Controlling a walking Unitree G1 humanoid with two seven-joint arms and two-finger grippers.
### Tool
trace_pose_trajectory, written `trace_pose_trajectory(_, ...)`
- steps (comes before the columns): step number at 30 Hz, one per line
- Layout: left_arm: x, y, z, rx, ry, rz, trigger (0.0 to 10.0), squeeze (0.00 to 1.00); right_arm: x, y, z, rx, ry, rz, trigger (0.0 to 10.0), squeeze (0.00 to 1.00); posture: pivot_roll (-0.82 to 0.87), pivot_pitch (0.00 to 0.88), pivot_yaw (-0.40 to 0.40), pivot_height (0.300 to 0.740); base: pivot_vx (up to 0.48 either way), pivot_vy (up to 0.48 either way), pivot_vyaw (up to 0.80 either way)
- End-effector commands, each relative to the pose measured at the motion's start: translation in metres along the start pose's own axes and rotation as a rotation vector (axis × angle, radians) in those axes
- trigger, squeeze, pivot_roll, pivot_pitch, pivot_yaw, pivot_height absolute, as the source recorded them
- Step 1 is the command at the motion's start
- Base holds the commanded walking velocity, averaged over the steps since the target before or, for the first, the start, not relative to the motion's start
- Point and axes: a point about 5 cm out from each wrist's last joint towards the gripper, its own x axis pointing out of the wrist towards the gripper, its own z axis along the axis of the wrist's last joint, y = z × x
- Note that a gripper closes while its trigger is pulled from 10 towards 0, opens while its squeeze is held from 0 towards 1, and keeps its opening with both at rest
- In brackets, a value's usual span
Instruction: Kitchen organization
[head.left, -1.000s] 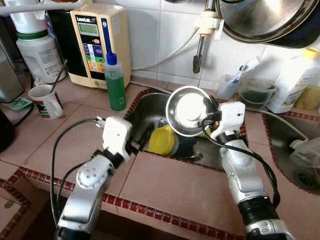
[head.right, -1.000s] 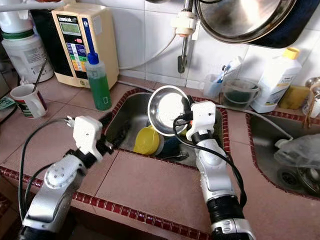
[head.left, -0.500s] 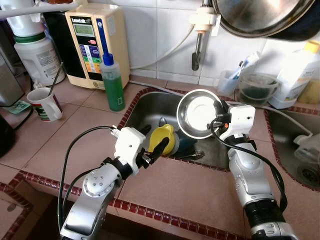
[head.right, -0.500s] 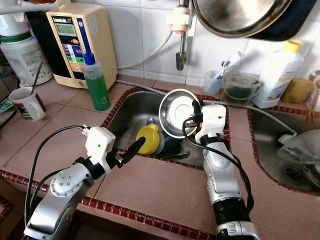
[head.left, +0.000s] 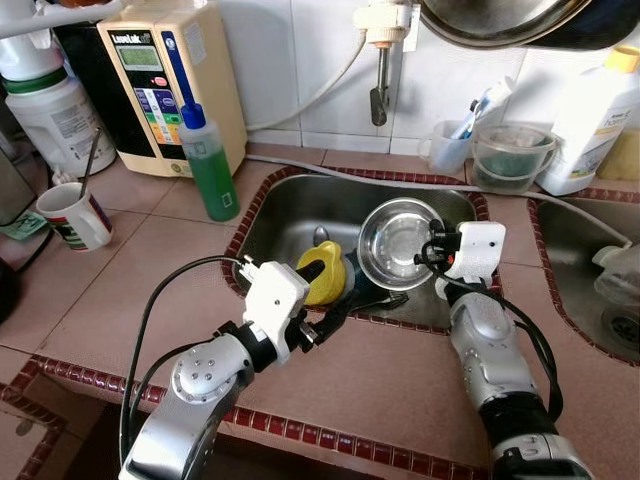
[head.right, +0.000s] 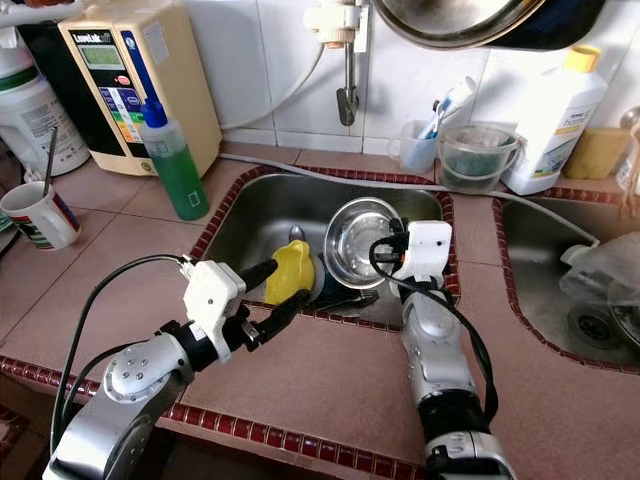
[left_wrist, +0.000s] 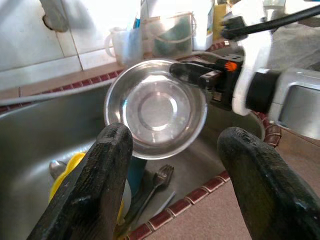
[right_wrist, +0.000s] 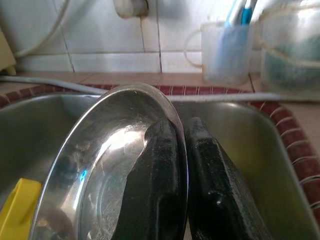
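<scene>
Nearest the camera, the tiled counter (head.left: 380, 375) runs across the foreground with its dark red edge trim. Over its front edge at about 7 o'clock, the left gripper (head.left: 335, 303) hovers with its two black fingers (left_wrist: 105, 165) spread wide apart and gripping nothing, pointing toward the sink (head.left: 300, 200). At about 5 o'clock the right arm rises from the counter edge, and the right gripper (right_wrist: 181, 145) pinches the rim of a steel bowl (head.left: 395, 238), one finger inside the rim and one outside, closed tight on it. The bowl sits tilted above the right half of the basin, its hollow facing the left gripper.

In the basin, just left of the bowl, lies a yellow cup (head.left: 325, 275), with a fork (left_wrist: 157, 182) beside it on the sink floor.

Farther back at 10 o'clock on the counter stand a green bottle (head.left: 210, 165) and, behind it, a beige water appliance (head.left: 175, 80); a mug (head.left: 75, 215) with a utensil in it stands at 9 o'clock. At 12 o'clock the tap (head.left: 378, 60) hangs over the sink. At 1 o'clock a toothbrush cup (head.left: 450, 145) and a clear tub (head.left: 510, 155) stand against the wall tiles, a white bottle (head.left: 590, 115) beside them.
</scene>
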Motion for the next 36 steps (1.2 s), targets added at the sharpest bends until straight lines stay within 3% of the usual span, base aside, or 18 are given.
trace_pose_trajectory(1,-0.002,-0.005,0.003,0.001,0.000,-0.024,10.0,0.00,0.005,0.004,-0.001,0.040,0.026,0.002,10.0,0.00,-0.08,0.114,0.110,0.740,0.000,0.000,0.00)
trace_pose_trajectory(12,-0.006,-0.012,0.006,-0.012,0.021,-0.044,10.0,0.00,0.018,0.021,-0.004,0.095,0.130,0.112,10.0,0.00,-0.06,0.124,0.107,0.740,0.000,0.000,0.00)
trace_pose_trajectory(36,-0.007,-0.014,0.004,-0.007,0.067,-0.077,10.0,0.00,0.018,0.021,-0.014,0.158,0.238,0.130,10.0,0.00,-0.06,0.124,0.116,0.740,0.000,0.000,0.00)
